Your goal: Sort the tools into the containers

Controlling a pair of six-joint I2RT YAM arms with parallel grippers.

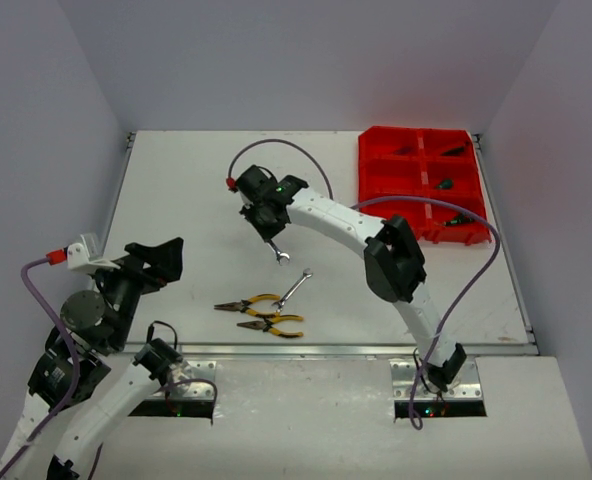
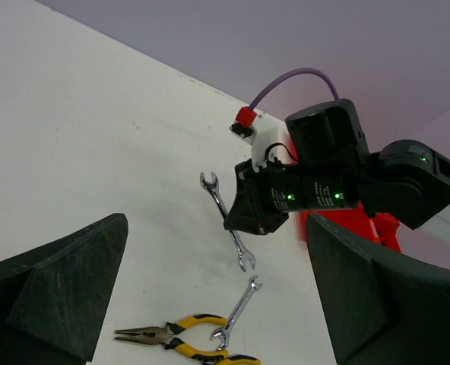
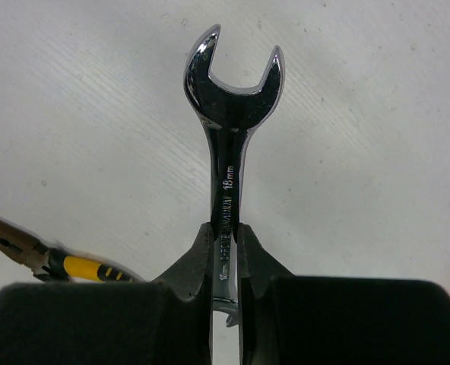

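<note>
The right pincer [image 1: 273,237] is clamping a silver open-end wrench [image 3: 229,114] by its shank, the two dark fingers [image 3: 191,266] pressing on the flat sides. The wrench is held crosswise in the pincer, roughly level over the middle of the white worktop [image 1: 176,190], with an end sticking out on each side.

A second silver wrench [image 1: 294,289] is lying flat on the worktop nearer the arm bases. Just beside it, two yellow-handled pliers [image 1: 248,305] are lying side by side with their noses pointing left, and the wrench's near end is touching or overlapping one of their handles.

The left pincer [image 1: 171,262] is hovering over the left side of the worktop, well apart from the tools, with its fingers spread wide and gripping nothing.

The red compartment tray [image 1: 362,175] is sitting at the far right corner, and green-handled screwdrivers [image 1: 444,184] are lying in its right column.
</note>
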